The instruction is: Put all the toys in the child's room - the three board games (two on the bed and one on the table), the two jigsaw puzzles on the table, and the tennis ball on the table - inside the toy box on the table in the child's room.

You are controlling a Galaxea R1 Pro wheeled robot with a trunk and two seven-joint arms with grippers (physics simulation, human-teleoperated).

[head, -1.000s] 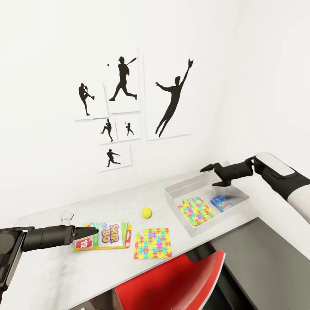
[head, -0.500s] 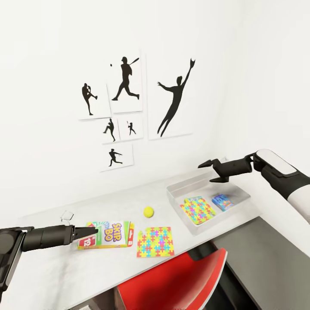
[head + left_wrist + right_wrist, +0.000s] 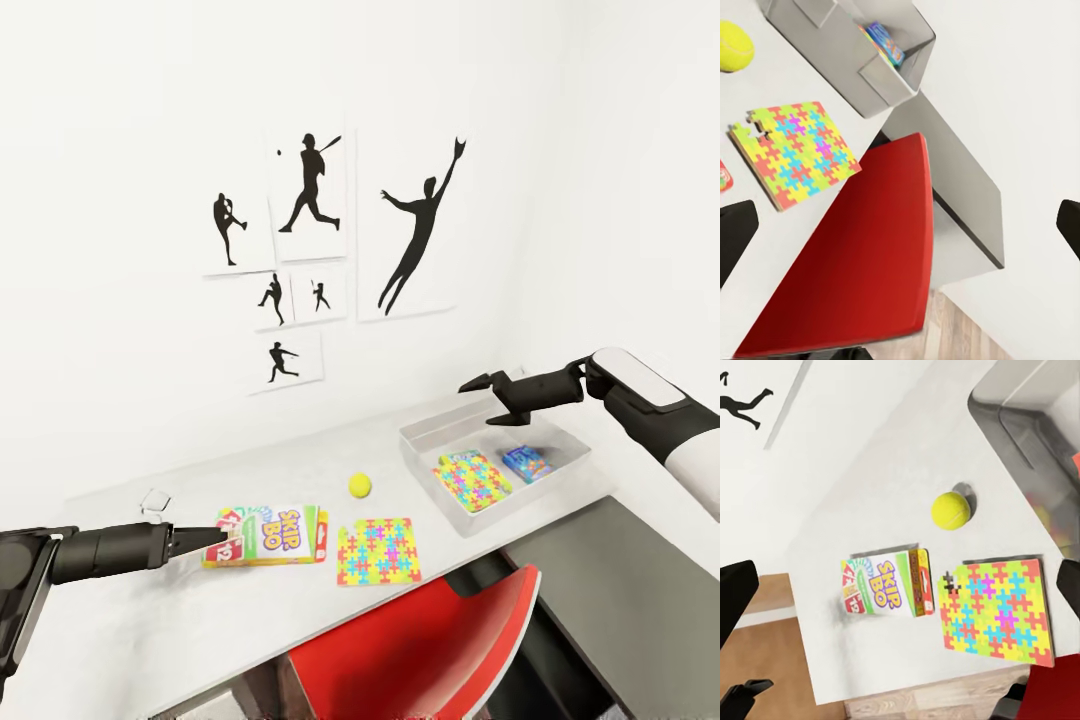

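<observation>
Left gripper (image 3: pixel 222 541): we see its fingers spread, tips in the air well short of the SKIP-BO game (image 3: pixel 272 534), holding nothing.
Right gripper (image 3: pixel 480 398): we see it open and empty, up in the air above the toy box (image 3: pixel 470 521).
Toy box: it sits at the right end of the table (image 3: pixel 120 620); one jigsaw puzzle (image 3: pixel 472 477) and the blue game (image 3: pixel 527 462) lie inside.
Table: the tennis ball (image 3: pixel 360 485), the SKIP-BO game and the other jigsaw puzzle (image 3: pixel 378 550) lie on it.
Red chair (image 3: pixel 420 650): near us, by the table edge.

All three views overlook the table (image 3: pixel 300 600) from above.
</observation>
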